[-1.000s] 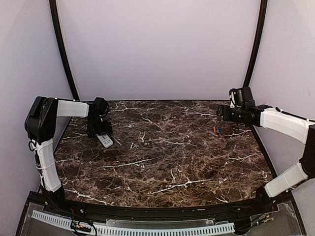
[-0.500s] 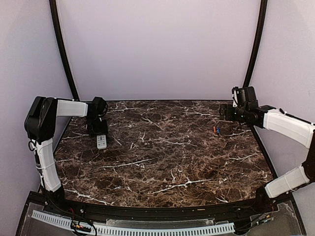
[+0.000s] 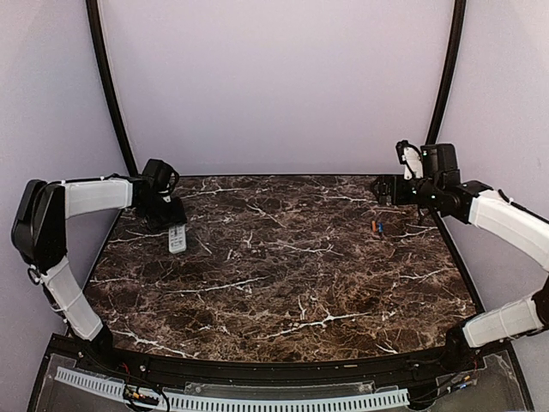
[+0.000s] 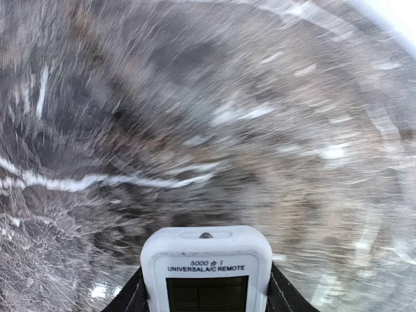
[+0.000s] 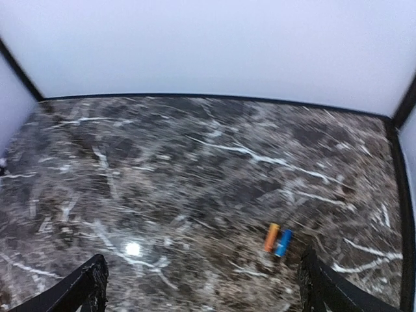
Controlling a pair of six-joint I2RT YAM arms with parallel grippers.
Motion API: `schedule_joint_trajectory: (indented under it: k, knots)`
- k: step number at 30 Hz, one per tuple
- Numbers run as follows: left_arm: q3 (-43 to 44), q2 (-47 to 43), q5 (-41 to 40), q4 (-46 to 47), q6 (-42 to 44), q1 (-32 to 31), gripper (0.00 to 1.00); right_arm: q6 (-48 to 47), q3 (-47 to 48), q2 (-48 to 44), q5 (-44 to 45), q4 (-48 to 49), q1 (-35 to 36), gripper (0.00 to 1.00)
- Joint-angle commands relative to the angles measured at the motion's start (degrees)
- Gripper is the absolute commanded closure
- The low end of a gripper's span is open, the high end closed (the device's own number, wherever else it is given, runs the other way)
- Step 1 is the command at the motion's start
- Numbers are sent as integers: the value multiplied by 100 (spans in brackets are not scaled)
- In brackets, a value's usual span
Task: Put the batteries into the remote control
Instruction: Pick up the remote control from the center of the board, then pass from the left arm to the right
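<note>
The white remote control (image 3: pixel 177 239) is held just above the far left of the marble table, screen face up. My left gripper (image 3: pixel 174 226) is shut on its far end. In the left wrist view the remote control (image 4: pixel 207 270) fills the bottom centre, with a black finger (image 4: pixel 134 298) tight against each side. Two batteries (image 3: pixel 376 227), one orange and one blue, lie side by side at the far right. My right gripper (image 3: pixel 383 190) hangs open above and just behind them. In the right wrist view the batteries (image 5: pixel 277 240) lie ahead of the open gripper (image 5: pixel 205 286), close to its right finger (image 5: pixel 320 283).
The table's dark rim (image 3: pixel 283 176) and the pale back wall run close behind both grippers. Black frame posts (image 3: pixel 110 86) rise at the back corners. A white cable strip (image 3: pixel 257 400) crosses the near edge.
My left gripper has shut on the remote, turned it from slanted to pointing at the near edge and lifted it slightly. The right gripper has risen and drawn back a little.
</note>
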Motion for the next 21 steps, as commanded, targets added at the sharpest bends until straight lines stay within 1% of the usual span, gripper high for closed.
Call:
schedule_joint_trajectory:
  k: [1, 2, 3, 4, 6, 9, 10, 12, 15, 18, 21]
  knots:
    - [-392, -1869, 699, 1850, 414, -593, 100, -407, 447, -502, -2695, 641, 284, 1]
    - [-561, -2074, 753, 2457, 526, -718, 100, -405, 521, -550, -3139, 796, 460, 2]
    - [-643, -2494, 880, 2732, 768, -945, 100, -388, 618, -573, -3486, 957, 628, 1]
    - [-788, -2690, 988, 3264, 874, -1056, 100, -377, 722, -563, -3729, 1122, 843, 1]
    - [-874, -3132, 1321, 3789, 1091, -1361, 100, -362, 979, -462, -4023, 1427, 1282, 1]
    - [-845, -3547, 1956, 4181, 1388, -1836, 100, -289, 1388, -94, -4345, 1902, 1884, 2]
    - [-874, -3603, 2062, 4400, 1435, -1928, 100, -259, 1569, 157, -4421, 1957, 2058, 1]
    - [-955, -3742, 2362, 4773, 1476, -2237, 100, -227, 2013, 567, -4565, 1963, 2370, 1]
    - [-991, -3834, 2794, 5088, 1584, -2504, 100, -303, 2577, 1144, -4727, 1843, 2783, 1]
    - [-985, -3792, 2984, 5330, 1765, -2832, 100, -452, 2964, 1579, -4803, 1836, 3137, 1]
    - [-1010, -3751, 3103, 5554, 1785, -2941, 100, -618, 3239, 1880, -4797, 1808, 3463, 1]
